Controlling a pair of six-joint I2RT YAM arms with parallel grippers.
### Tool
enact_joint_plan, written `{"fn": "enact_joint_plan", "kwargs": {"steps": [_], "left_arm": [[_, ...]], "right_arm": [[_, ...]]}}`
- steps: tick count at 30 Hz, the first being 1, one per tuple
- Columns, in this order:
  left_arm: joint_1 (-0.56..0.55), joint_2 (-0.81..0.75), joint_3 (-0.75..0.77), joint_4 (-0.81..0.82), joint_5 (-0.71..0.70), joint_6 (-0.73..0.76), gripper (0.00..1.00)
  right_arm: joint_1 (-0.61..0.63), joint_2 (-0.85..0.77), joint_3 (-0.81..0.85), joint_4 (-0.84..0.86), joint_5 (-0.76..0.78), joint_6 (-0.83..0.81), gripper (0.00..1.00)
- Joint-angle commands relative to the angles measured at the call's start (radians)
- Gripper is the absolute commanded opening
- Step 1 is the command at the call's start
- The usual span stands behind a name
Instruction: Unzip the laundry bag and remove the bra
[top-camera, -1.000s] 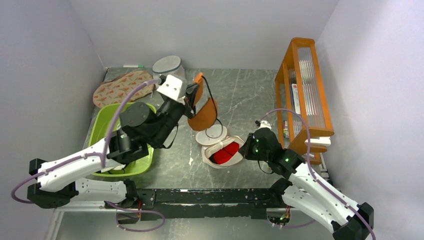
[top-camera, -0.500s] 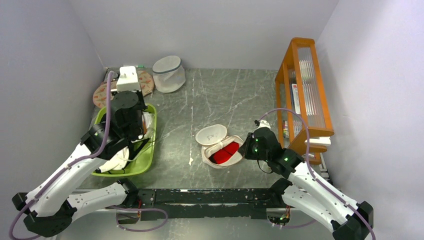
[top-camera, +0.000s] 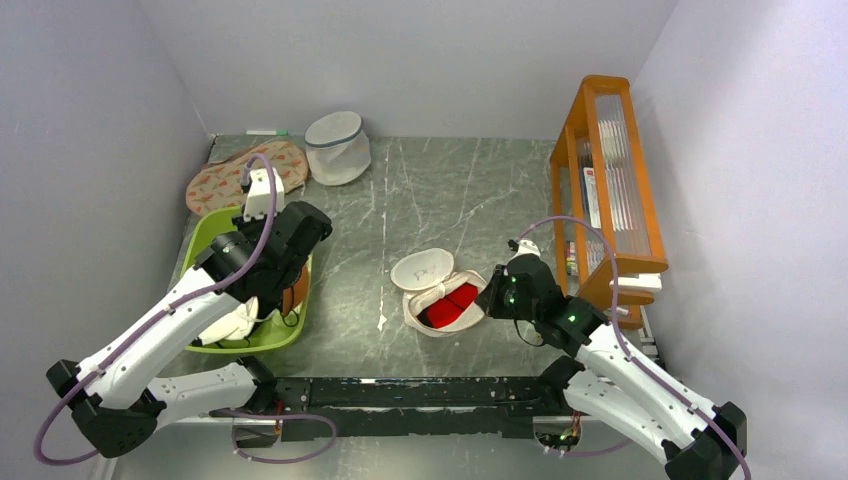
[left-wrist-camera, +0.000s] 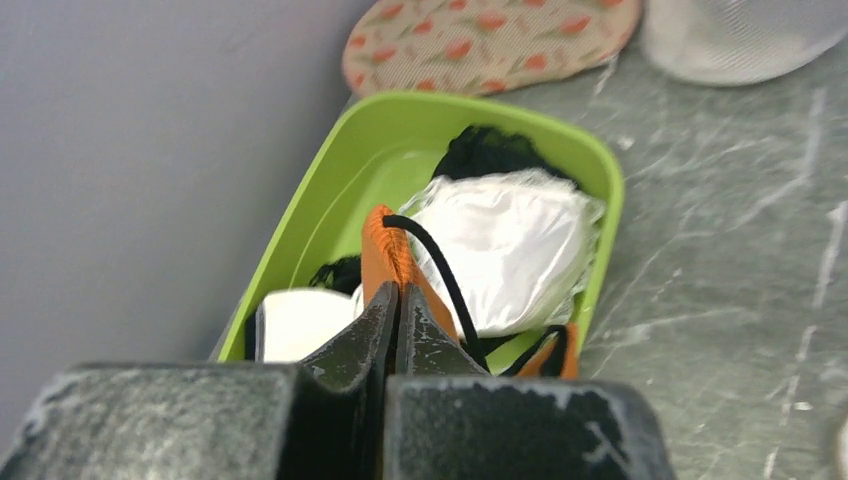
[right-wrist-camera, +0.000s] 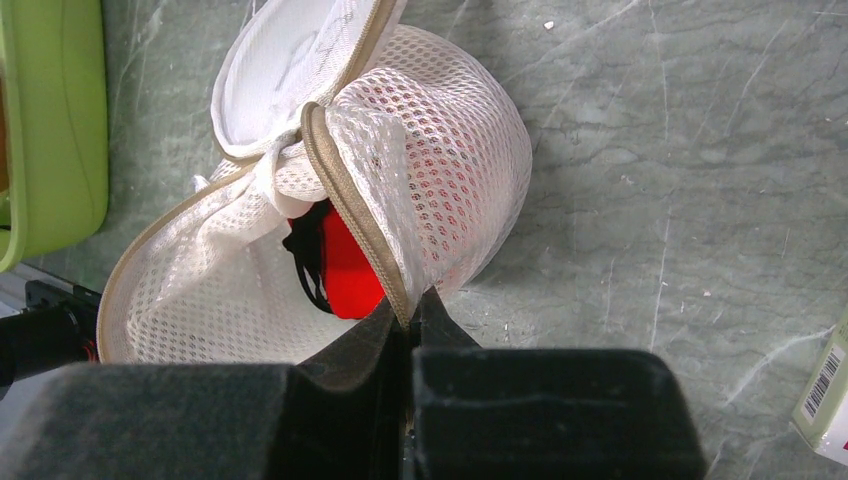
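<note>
Tabletop (top-camera: 470, 190) of grey-green stone carried an orange rack (top-camera: 600, 180) along its right edge and a lime-green tub (left-wrist-camera: 330, 190) at its left, with bare surface between them. Left gripper (left-wrist-camera: 397, 295) hung over the tub's far half, jaws pressed almost together on the orange bra (left-wrist-camera: 385, 245), whose black strap (left-wrist-camera: 440, 275) looped out of the pinch. The cup pointed away from the fingers along the tub's long axis, above white laundry (left-wrist-camera: 510, 240) lying there, so a drop looked to need only parted jaws. The laundry bag (right-wrist-camera: 440, 150) lay unzipped near the table's front edge, well apart from the tub and much nearer the right arm. Right gripper (right-wrist-camera: 410, 305) was clamped on the bag's tan zip rim (right-wrist-camera: 345, 200), holding the mouth agape. A red garment (right-wrist-camera: 350, 265) with black trim showed inside. Reaching it would likely take the left arm across the bare strip, with the rack well clear.
</note>
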Motion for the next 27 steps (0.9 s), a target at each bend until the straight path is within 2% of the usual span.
{"fn": "enact_joint_plan", "kwargs": {"steps": [1,10,12,14,15,18,25,27], "left_arm": [[0.011,0.013,0.016,-0.367,-0.083,-0.425,0.07],[0.011,-0.134,-0.074,-0.298,-0.099,-0.430,0.07],[0.010,-0.159,-0.138,-0.142,-0.100,-0.276,0.07],[0.014,-0.171,-0.228,0.157,-0.050,-0.036,0.07],[0.024,-0.158,-0.263,0.218,-0.035,0.008,0.07],[0.123,-0.077,-0.301,0.282,0.026,0.024,0.07],[0.461,0.094,-0.331,0.498,0.428,0.089,0.07],[0.483,0.120,-0.311,0.523,0.482,0.099,0.07]], "right_arm": [[0.003,-0.003,-0.005,0.021,-0.001,-0.007,0.00],[0.003,0.003,-0.002,0.024,-0.004,-0.012,0.00],[0.003,0.000,-0.008,0.028,-0.006,-0.012,0.00],[0.003,0.001,-0.007,0.030,-0.010,-0.012,0.00],[0.003,0.002,-0.003,0.025,-0.010,-0.012,0.00],[0.002,-0.004,0.001,0.025,-0.009,-0.012,0.00],[0.003,-0.018,-0.002,0.030,0.001,-0.011,0.00],[0.003,-0.013,0.003,0.024,0.001,-0.009,0.00]]}}
